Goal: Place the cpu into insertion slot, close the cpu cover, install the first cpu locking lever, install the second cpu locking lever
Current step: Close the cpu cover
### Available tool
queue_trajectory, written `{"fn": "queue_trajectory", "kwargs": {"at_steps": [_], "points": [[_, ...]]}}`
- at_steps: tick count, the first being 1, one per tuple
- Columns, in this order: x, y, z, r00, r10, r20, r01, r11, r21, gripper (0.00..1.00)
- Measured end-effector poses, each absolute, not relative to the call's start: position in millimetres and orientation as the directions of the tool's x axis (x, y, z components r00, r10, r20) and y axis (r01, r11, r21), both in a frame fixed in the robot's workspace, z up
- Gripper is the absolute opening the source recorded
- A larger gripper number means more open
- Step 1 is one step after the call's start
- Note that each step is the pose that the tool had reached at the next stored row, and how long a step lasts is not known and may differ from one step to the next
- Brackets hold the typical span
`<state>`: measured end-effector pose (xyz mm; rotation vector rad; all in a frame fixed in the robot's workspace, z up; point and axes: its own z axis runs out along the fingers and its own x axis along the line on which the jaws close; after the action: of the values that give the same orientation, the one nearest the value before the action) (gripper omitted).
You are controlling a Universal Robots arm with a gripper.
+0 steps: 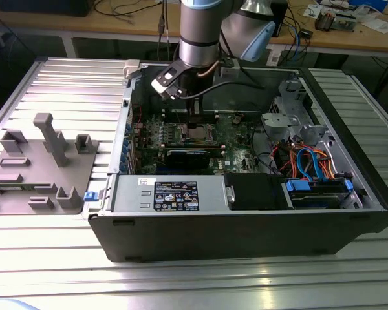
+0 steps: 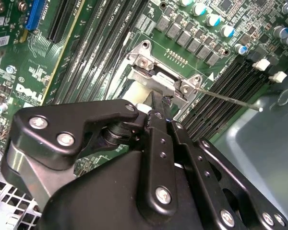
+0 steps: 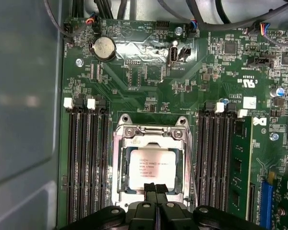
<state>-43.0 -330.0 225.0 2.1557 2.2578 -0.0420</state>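
Inside the open computer case (image 1: 246, 232), the arm (image 1: 199, 32) points straight down, gripper (image 3: 156, 187) pinched closed over the cpu (image 3: 151, 165).

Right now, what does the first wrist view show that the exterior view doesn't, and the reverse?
First wrist view: the cpu seen through the window of the cpu cover, the gripper with jaws shut at the cover's edge, a coin cell. Exterior view: the grey fixture tray on the ribbed table, blue and orange cables. Both: the green board with the insertion slot.
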Motion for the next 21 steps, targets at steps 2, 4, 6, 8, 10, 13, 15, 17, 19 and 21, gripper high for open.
{"fn": "queue_trajectory", "kwargs": {"at_steps": [2, 4, 6, 8, 10, 13, 15, 17, 19, 21], "points": [[-43.6, -330.1, 224.2, -0.047, 0.998, -0.033, 0.999, 0.046, -0.006, 0.11], [-43.7, -330.1, 224.2, -0.046, 0.998, -0.033, 0.999, 0.046, -0.006, 0.11], [-43.7, -330.1, 224.1, -0.046, 0.998, -0.033, 0.999, 0.046, -0.006, 0.11], [-43.8, -330.1, 224.1, -0.046, 0.998, -0.033, 0.999, 0.046, -0.006, 0.11], [-44.1, -330.2, 223.8, -0.046, 0.998, -0.033, 0.999, 0.046, -0.006, 0.11], [-45.0, -331.1, 222.7, -0.048, 0.998, -0.033, 0.999, 0.047, -0.006, 0.11], [-45.5, -331.7, 221.9, -0.048, 0.998, -0.033, 0.999, 0.048, -0.006, 0.11], [-46.3, -332.2, 220.4, -0.048, 0.998, -0.033, 0.999, 0.048, -0.006, 0.11], [-46.9, -332.4, 218.9, -0.049, 0.998, -0.033, 0.999, 0.049, -0.006, 0.11], [-47.6, -332.4, 216.0, -0.051, 0.998, -0.033, 0.999, 0.051, -0.006, 0.11]]}}
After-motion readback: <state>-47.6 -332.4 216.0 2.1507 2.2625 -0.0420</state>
